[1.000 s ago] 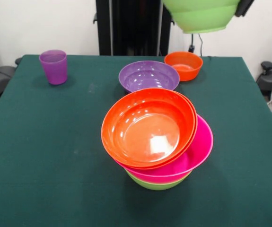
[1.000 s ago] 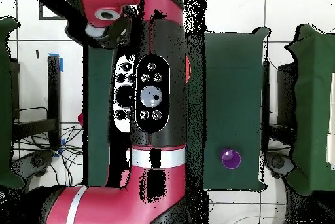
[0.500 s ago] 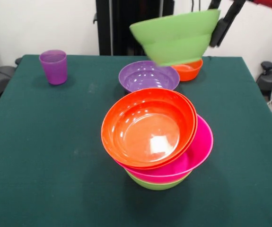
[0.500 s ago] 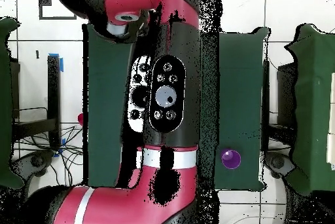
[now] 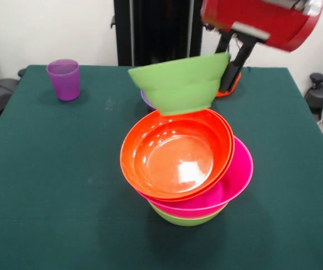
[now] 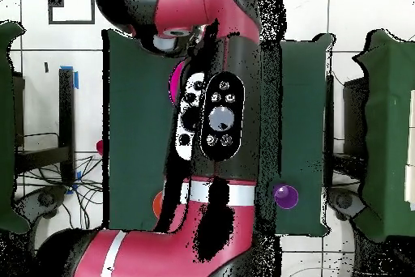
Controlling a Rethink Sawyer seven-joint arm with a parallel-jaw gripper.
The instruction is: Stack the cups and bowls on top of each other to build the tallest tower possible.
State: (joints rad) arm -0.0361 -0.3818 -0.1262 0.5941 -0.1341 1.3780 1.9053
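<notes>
My gripper (image 5: 227, 83) is shut on the right rim of a lime green bowl (image 5: 178, 84) and holds it tilted in the air, just above the far edge of the tower (image 5: 178, 154). The tower has orange bowls on top, a wide hot pink bowl (image 5: 237, 180) under them and a lime green bowl (image 5: 186, 218) lowest. A translucent purple cup (image 5: 63, 79) stands upright at the far left; it also shows in the overhead view (image 6: 285, 196). The purple bowl (image 5: 144, 99) and the small orange bowl (image 5: 237, 84) are mostly hidden behind the held bowl and the gripper.
The red arm (image 5: 262, 19) reaches in from the top right. In the overhead view the arm (image 6: 207, 120) covers most of the green table (image 6: 134, 128); only slivers of hot pink (image 6: 173, 86) and orange (image 6: 158, 203) show beside it.
The arm has come down and carried the lime green bowl leftward in the front view, from high near the top edge to just over the tower's far rim. The tower and cup have not moved.
</notes>
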